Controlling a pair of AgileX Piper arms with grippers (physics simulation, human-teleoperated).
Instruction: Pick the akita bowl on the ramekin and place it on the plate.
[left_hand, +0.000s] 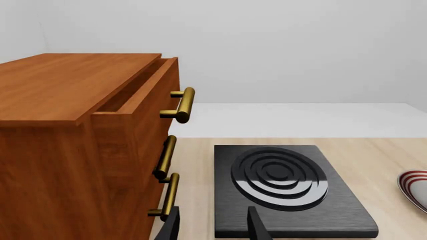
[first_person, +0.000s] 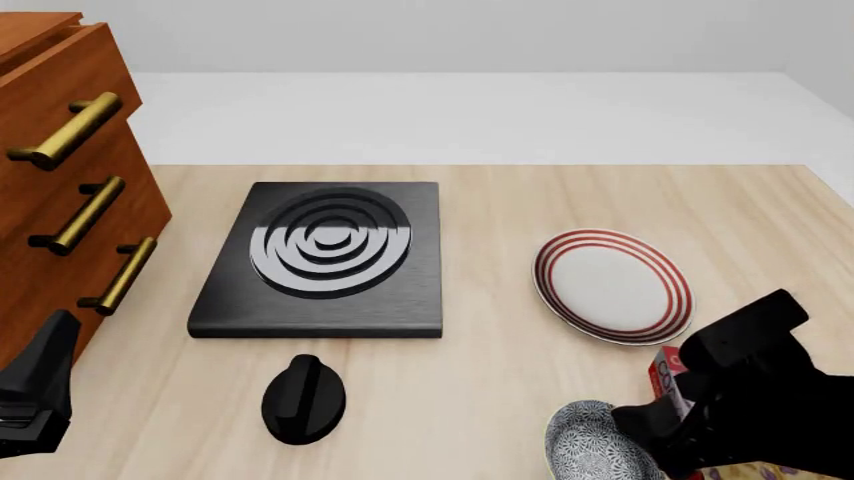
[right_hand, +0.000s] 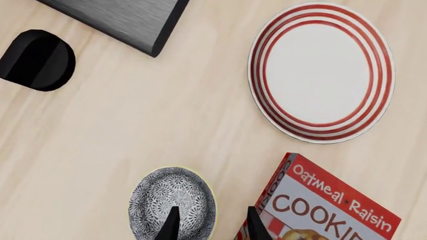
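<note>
The akita bowl (right_hand: 172, 202), speckled dark and white inside, sits near the table's front edge (first_person: 587, 448). My right gripper (right_hand: 212, 225) is open just above it. One finger (right_hand: 170, 226) hangs over the bowl's inside and the other stands outside its rim, beside the cookie box. The ramekin is hidden. The red-ringed plate (first_person: 614, 285) lies beyond the bowl, bare (right_hand: 320, 70). My left gripper (left_hand: 213, 227) is open and holds nothing, low at the front left (first_person: 34, 400) by the cabinet.
A wooden drawer cabinet (first_person: 60, 190) with brass handles stands at the left, its top drawer slightly out (left_hand: 143, 95). A black stove plate (first_person: 327, 255) lies mid-table with a black knob (first_person: 304, 398) in front. An oatmeal raisin cookie box (right_hand: 327, 205) lies right of the bowl.
</note>
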